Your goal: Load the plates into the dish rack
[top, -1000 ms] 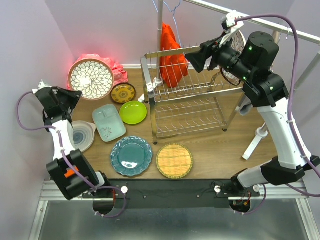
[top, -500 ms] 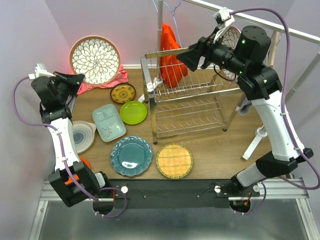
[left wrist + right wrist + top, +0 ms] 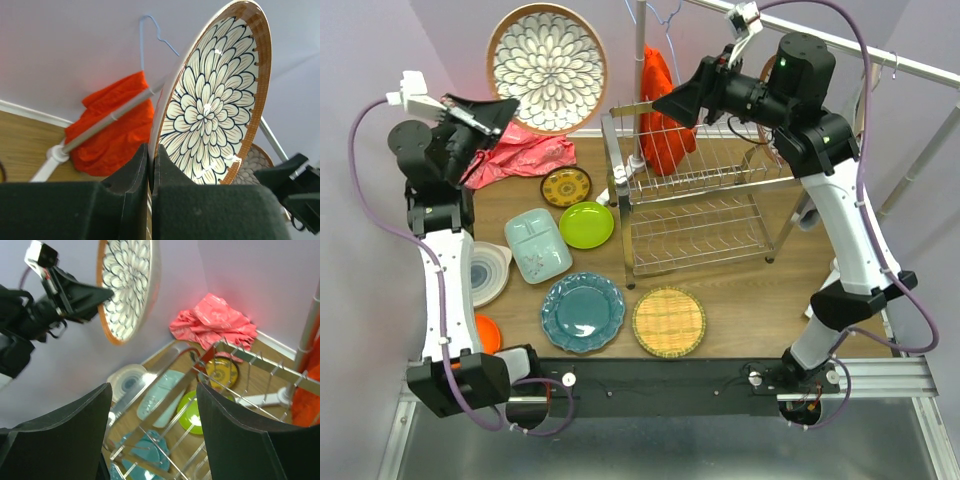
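Observation:
My left gripper (image 3: 495,110) is shut on the rim of the white petal-patterned plate (image 3: 546,68), which stands on edge high over the back left corner. In the left wrist view the plate (image 3: 210,105) rises from between the closed fingers (image 3: 130,170). My right gripper (image 3: 670,100) stands open and empty above the left top corner of the chrome dish rack (image 3: 695,200), whose wires (image 3: 225,355) show between its jaws. Flat on the table lie the teal scalloped (image 3: 582,312), woven-yellow (image 3: 669,322), lime green (image 3: 586,224), small dark-yellow (image 3: 566,186) and grey-swirl (image 3: 485,272) plates and the mint tray (image 3: 537,244).
An orange plate (image 3: 488,333) peeks out beside the left arm. A red-orange cloth (image 3: 660,110) hangs behind the rack from a pole. A pink-red cloth (image 3: 520,155) lies at the back left. A metal rail (image 3: 860,50) crosses the back right.
My left arm has lifted the petal plate up and to the right, off the back-left corner. My right gripper has swung left over the rack, still open.

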